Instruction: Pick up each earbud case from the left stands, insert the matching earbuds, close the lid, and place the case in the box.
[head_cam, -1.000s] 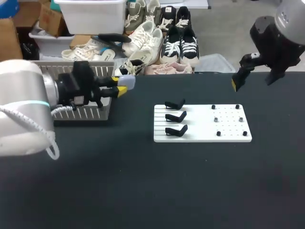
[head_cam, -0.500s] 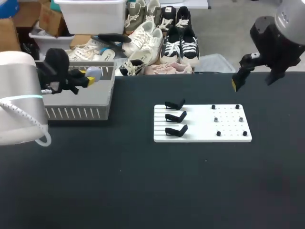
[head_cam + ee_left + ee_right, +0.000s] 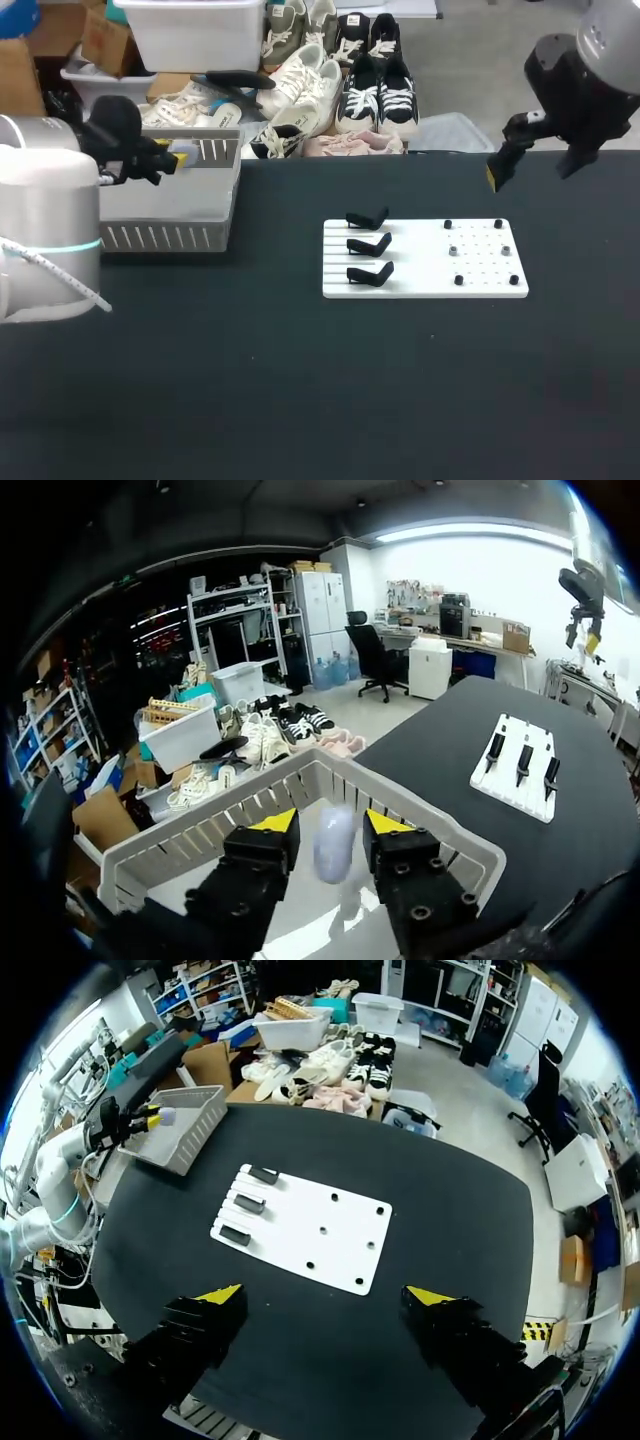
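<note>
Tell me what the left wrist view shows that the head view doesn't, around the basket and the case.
Only the left wrist view: the whole pale earbud case at the left gripper, seen from close above the inside of the basket. Only the head view: the silver left arm and the small black pegs on the right half of the white plate. Both: the basket, the case, the plate with its three empty black stands, and the right gripper raised beyond the plate.

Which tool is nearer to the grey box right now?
Left. The left tool is letting go of the earbud case just above the box, over its inside. The right tool hangs open far off, beyond the white stand plate on the table's other side.
</note>
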You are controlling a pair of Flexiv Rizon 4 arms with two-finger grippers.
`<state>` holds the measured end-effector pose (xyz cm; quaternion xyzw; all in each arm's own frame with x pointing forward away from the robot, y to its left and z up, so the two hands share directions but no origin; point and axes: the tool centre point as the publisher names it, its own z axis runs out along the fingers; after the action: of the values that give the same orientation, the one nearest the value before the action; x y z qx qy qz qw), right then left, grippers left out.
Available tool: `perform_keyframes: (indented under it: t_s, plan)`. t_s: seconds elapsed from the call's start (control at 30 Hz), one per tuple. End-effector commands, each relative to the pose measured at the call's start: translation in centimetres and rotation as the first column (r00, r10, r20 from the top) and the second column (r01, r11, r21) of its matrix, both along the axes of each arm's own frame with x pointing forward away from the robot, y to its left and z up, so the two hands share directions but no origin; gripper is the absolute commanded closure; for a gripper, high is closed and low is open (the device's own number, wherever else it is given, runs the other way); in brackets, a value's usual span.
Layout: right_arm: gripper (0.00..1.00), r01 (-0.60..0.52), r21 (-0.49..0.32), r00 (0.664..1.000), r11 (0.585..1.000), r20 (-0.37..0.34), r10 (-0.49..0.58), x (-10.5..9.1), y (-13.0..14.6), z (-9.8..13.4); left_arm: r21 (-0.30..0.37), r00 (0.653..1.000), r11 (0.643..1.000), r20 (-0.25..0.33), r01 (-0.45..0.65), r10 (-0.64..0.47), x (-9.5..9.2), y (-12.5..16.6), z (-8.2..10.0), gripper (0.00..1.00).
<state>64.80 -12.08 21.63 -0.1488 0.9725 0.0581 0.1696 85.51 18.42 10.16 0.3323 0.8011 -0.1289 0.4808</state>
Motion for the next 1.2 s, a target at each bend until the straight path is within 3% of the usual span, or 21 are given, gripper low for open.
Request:
perform_keyframes:
  t_s: [0.03, 0.27, 0.6, 1.03, 1.2]
  plan:
    - [0.0, 0.004, 0.0, 1.0, 1.0, 0.006, -0.004, -0.3, 0.0, 0.0, 0.009, 1.0, 1.0, 0.003, -0.002, 0.002, 0.5, -0.6, 0.1, 0.0]
    - [0.0, 0.004, 0.0, 1.0, 1.0, 0.006, -0.004, -0.3, 0.0, 0.0, 0.004, 0.997, 0.999, 0.053, 0.053, -0.054, -2.1, -2.1, 2.4, 0.0]
    - [0.0, 0.004, 0.0, 1.0, 1.0, 0.006, -0.004, -0.3, 0.0, 0.0, -0.065, 0.964, 0.965, 0.106, 0.253, -0.245, -7.8, -8.7, 5.4, 0.0]
    - [0.0, 0.004, 0.0, 1.0, 1.0, 0.006, -0.004, -0.3, 0.0, 0.0, -0.147, 0.904, 0.892, 0.094, 0.427, -0.417, -12.7, -17.0, 4.7, 0.0]
    - [0.0, 0.004, 0.0, 1.0, 1.0, 0.006, -0.004, -0.3, 0.0, 0.0, -0.147, 0.904, 0.892, 0.094, 0.427, -0.417, -12.7, -17.0, 4.7, 0.0]
